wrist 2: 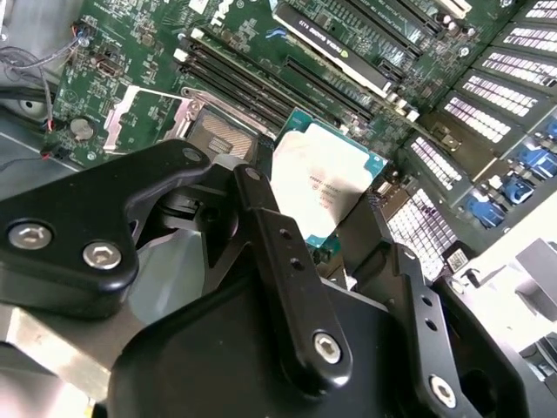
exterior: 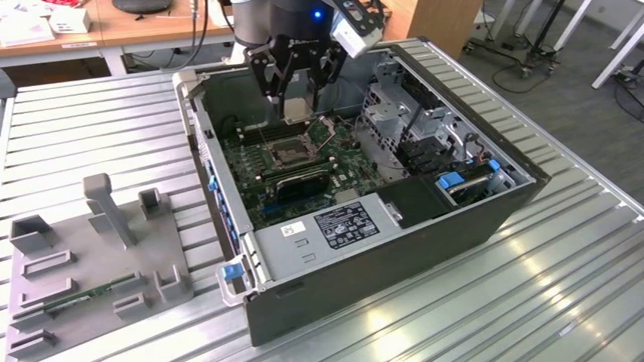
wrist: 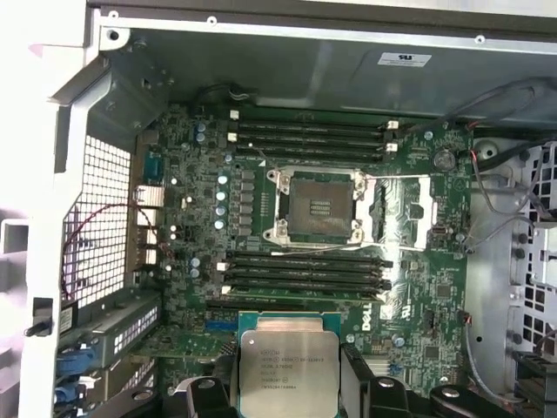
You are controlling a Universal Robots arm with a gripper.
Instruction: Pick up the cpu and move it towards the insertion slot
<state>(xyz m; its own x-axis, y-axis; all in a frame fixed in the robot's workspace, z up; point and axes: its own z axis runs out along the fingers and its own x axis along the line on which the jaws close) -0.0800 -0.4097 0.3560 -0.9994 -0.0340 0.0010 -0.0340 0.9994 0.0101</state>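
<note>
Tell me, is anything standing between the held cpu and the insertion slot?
Nothing visible does. The gripper holds the cpu above the motherboard, and the insertion slot lies open and uncovered. In the first wrist view, low memory slots lie between them.

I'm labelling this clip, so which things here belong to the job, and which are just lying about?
Job:
- cpu, held in the end effector
- insertion slot, open on the motherboard

Lying about:
- grey fixture tray
- memory stick on that tray
- black memory slots
- power supply
</note>
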